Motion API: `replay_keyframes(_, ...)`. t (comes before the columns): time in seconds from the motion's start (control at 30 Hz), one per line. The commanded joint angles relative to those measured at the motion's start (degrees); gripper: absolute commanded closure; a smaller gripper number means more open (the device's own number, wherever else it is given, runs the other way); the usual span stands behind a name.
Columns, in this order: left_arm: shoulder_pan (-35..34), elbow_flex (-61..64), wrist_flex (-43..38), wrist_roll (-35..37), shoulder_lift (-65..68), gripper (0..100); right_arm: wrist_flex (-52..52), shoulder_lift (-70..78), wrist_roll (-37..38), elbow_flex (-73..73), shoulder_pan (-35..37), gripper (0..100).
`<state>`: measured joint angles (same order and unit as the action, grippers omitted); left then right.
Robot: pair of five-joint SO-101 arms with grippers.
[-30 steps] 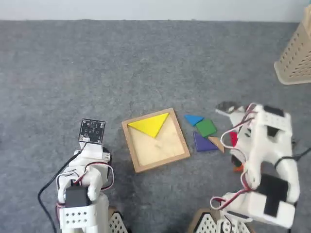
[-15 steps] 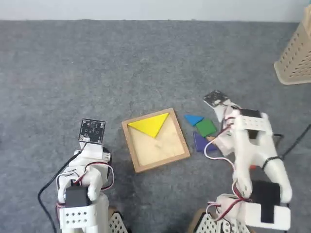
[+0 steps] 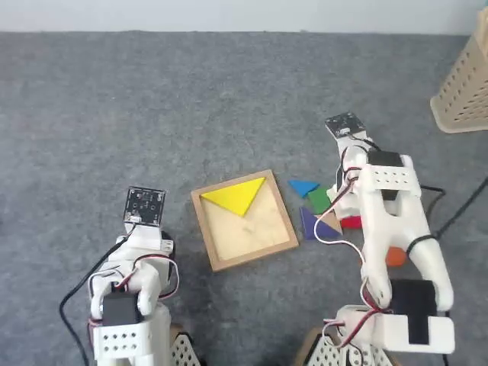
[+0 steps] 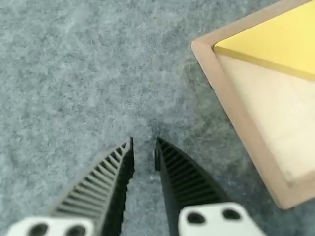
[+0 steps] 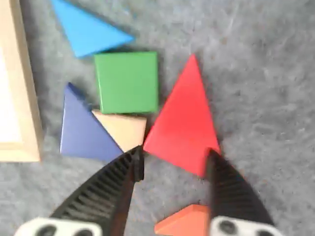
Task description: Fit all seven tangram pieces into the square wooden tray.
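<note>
The square wooden tray (image 3: 214,260) lies mid-table with a yellow triangle (image 3: 232,196) in its far corner. To its right lie a blue triangle (image 5: 88,32), a green square (image 5: 127,82), a purple triangle (image 5: 78,132), a tan triangle (image 5: 123,130), a red triangle (image 5: 184,123) and an orange piece (image 5: 189,221). My right gripper (image 5: 174,160) hangs open just above the red triangle, its fingers straddling that piece's near corner. My left gripper (image 4: 143,143) is slightly open with nothing in it, over bare carpet beside the tray's rim (image 4: 231,103).
A perforated beige basket (image 3: 465,84) stands at the far right edge. Grey carpet covers the whole table, with wide free room beyond and left of the tray. The right arm (image 3: 389,221) covers part of the loose pieces in the high view.
The right arm has stretched a little farther out over the loose pieces. The left arm has not moved.
</note>
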<state>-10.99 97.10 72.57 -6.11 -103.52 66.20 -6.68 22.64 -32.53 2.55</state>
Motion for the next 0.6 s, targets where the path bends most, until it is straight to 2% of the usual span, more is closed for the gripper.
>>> replay_keyframes(0.0, 0.09, -0.57, 0.00, 0.44, -1.23, 93, 2.15, -0.40, 8.62, 1.41, 2.42, 67.5)
replay_keyframes(0.13, 0.09, -0.57, 0.00, 0.44, -1.23, 93, 0.66, 4.53, 13.63, 0.97, 1.45, 67.7)
replay_keyframes(0.37, 0.09, -0.57, 0.00, 0.44, -1.23, 93, -6.90, 11.82, 13.10, 0.97, -0.40, 67.7)
replay_keyframes(0.57, 0.09, -0.57, 0.00, 0.44, -1.23, 93, -7.52, 13.23, 13.10, 2.29, -5.32, 67.8)
